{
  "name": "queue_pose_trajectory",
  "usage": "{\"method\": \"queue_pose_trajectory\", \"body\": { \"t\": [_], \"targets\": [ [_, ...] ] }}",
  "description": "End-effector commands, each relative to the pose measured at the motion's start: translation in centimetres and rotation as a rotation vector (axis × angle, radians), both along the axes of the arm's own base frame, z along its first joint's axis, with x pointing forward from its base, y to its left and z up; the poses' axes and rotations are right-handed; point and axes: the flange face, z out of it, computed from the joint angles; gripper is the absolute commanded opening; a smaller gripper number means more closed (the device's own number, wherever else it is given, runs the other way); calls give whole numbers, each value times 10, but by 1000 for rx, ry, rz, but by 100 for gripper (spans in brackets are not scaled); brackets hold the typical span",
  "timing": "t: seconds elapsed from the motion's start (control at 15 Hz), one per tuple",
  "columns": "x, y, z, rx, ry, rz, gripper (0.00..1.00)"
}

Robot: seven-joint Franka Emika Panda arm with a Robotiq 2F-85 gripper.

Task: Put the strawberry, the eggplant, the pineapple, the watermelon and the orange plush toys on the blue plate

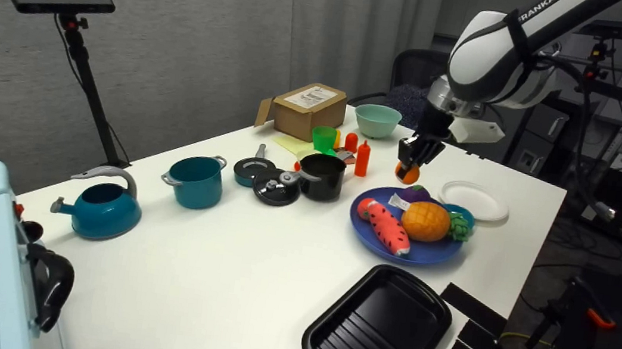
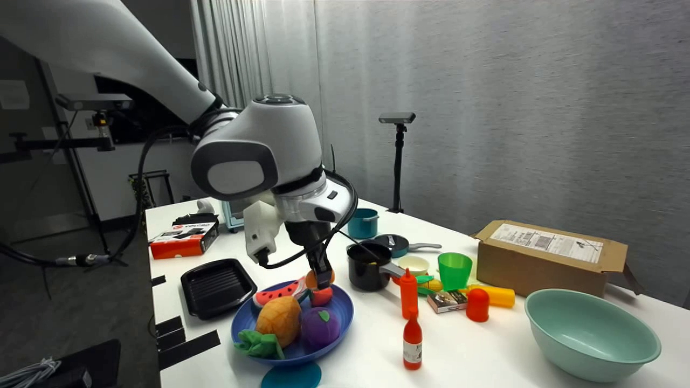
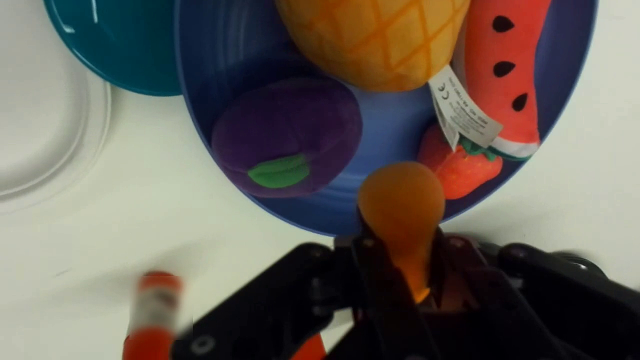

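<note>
wrist view: watermelon [image 3: 510, 47] lengthwise top-to-bottom, lower tip beside strawberry [image 3: 462, 171]

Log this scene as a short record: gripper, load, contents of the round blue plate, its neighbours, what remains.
Gripper: black two-fingered gripper, closed on its load
Load: round orange plush toy, held up near the rim of the round blue plate
Plate contents: red plush watermelon slice with black seeds, red plush strawberry, rounded purple plush eggplant, yellow-orange plush pineapple
Neighbours: round white plate, round glossy teal dish
Remaining: orange not yet set down; the other four toys are on the plate
</note>
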Motion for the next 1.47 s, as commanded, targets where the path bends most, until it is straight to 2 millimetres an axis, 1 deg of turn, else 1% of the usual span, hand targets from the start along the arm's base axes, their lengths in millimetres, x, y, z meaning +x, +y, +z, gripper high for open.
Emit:
{"method": "queue_pose_trajectory", "body": {
  "t": [0.0, 0.2, 0.33, 0.6, 0.67, 0.73, 0.8, 0.93, 1.0, 1.2, 1.27, 1.4],
  "targets": [
    [16, 6, -16, -106, -52, -25, 5],
    [18, 9, -38, -143, -42, -17, 5],
    [18, 14, -50, -111, -11, 3, 5],
    [21, 26, -57, -51, 6, 8, 5],
    [21, 28, -57, -48, 12, 13, 27],
    [21, 30, -57, -53, 17, 28, 47],
    [18, 27, -54, -65, 17, 31, 52],
    [17, 24, -48, -92, 22, 41, 68],
    [15, 21, -43, -103, 37, 55, 77],
    [11, 13, -26, -107, 76, 73, 98],
    [9, 11, -18, -96, 94, 73, 100],
    [-1, 10, 0, -82, 146, 80, 100]
  ]
}}
